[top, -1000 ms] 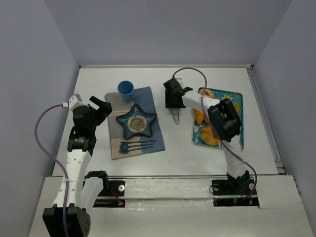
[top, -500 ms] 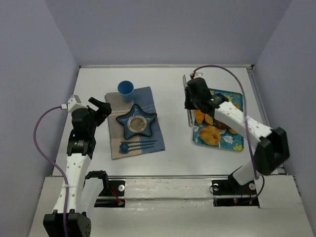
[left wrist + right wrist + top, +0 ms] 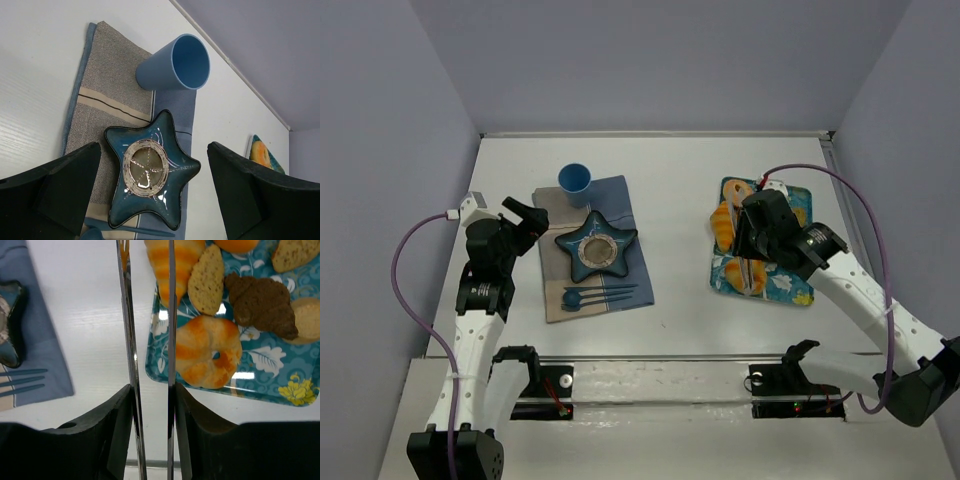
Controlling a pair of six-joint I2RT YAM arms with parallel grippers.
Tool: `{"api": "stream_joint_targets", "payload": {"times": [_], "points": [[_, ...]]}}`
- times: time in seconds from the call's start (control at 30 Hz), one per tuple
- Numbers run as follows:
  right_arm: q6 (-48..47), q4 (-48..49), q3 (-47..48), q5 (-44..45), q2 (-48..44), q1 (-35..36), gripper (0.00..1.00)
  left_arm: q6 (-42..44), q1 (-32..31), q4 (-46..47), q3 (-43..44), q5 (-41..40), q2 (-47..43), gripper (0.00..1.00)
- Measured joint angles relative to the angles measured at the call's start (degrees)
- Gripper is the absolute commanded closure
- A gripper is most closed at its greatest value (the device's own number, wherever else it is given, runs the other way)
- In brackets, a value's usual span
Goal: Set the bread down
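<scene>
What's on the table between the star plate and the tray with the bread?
Nothing: in the top view, only bare white table lies between the star plate on its placemat and the tray.
</scene>
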Motion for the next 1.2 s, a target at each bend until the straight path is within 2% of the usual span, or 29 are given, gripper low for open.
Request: {"api": "stream_joint_targets", "payload": {"times": [0.27,0.37,0.7,1.2], "points": [[0.5,-5.8,-0.3,-1.0,4.4,0.0,0.37,0.0,0.0,0.3,-0.1,0.5,0.0,0.01],[0.1,-5.9,-0.3,-0.7,6.1,0.0,0.34,0.0,0.0,0.6,-0.4,0.6,0.0,0.01],[-2.5,-4.2,0.9,-0.2,12.0,-2.1,0.30,0.0,-0.1,0.8,-0.9,0.6,0.0,0.01],[-9.0,3.9,1.9,-4.3,19.6,-7.6,0.33,0.0,-0.1,1.1,-0.9,0.5,1.0,0.01]]}}
